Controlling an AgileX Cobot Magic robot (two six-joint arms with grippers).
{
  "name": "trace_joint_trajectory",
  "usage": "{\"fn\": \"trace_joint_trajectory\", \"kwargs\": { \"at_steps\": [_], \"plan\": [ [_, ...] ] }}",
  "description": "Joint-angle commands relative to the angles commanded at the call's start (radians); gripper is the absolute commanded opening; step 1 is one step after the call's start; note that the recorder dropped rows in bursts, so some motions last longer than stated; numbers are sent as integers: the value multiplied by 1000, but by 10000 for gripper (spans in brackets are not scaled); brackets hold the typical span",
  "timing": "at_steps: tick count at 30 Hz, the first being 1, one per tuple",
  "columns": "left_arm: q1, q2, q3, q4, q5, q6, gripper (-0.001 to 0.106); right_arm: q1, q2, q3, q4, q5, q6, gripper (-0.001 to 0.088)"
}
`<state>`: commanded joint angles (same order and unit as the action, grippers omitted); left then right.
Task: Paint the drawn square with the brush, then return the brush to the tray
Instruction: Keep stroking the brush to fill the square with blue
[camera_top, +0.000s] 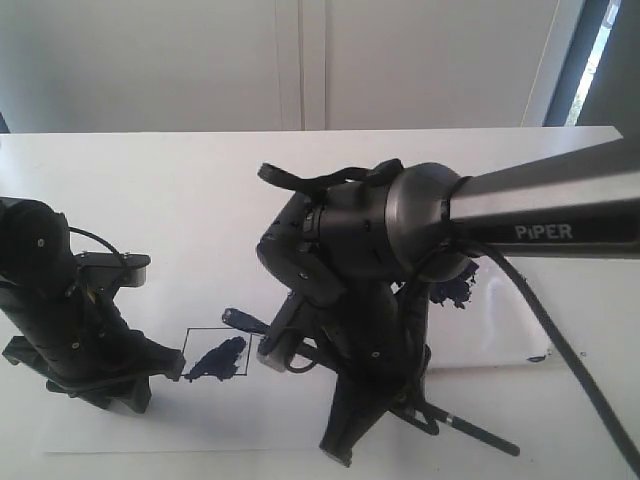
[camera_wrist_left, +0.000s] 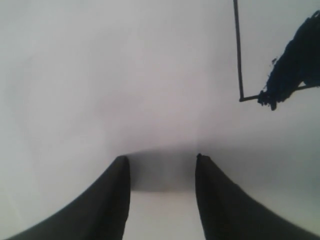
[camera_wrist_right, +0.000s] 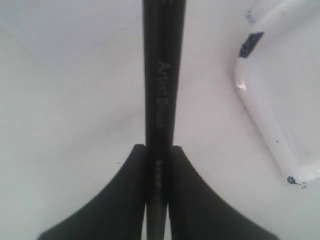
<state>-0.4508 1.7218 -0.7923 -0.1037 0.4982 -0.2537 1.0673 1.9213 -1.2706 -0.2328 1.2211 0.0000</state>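
Right end effector (camera_wrist_right: 159, 147) pinches the brush (camera_wrist_right: 162, 75) near the tray (camera_wrist_right: 265, 120); releasing short risks smearing the desk (camera_top: 150, 180). Left end effector (camera_wrist_left: 161, 157) spread.

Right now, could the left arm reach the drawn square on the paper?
Probably yes. The left gripper sits open right beside the drawn square, with only bare paper between them; the right arm stands on the square's other side.
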Motion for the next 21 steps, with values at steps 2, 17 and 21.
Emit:
{"fn": "trace_joint_trajectory", "kwargs": {
  "at_steps": [2, 17, 21],
  "plan": [
    [0, 0, -2, 0, -2, 0, 478, 20, 14, 0, -2, 0, 0, 0],
    [0, 0, -2, 0, -2, 0, 478, 42, 86, -44, -72, 0, 25, 0],
    [0, 0, 0, 0, 0, 0, 478, 42, 86, -44, -75, 0, 29, 0]
  ]
}}
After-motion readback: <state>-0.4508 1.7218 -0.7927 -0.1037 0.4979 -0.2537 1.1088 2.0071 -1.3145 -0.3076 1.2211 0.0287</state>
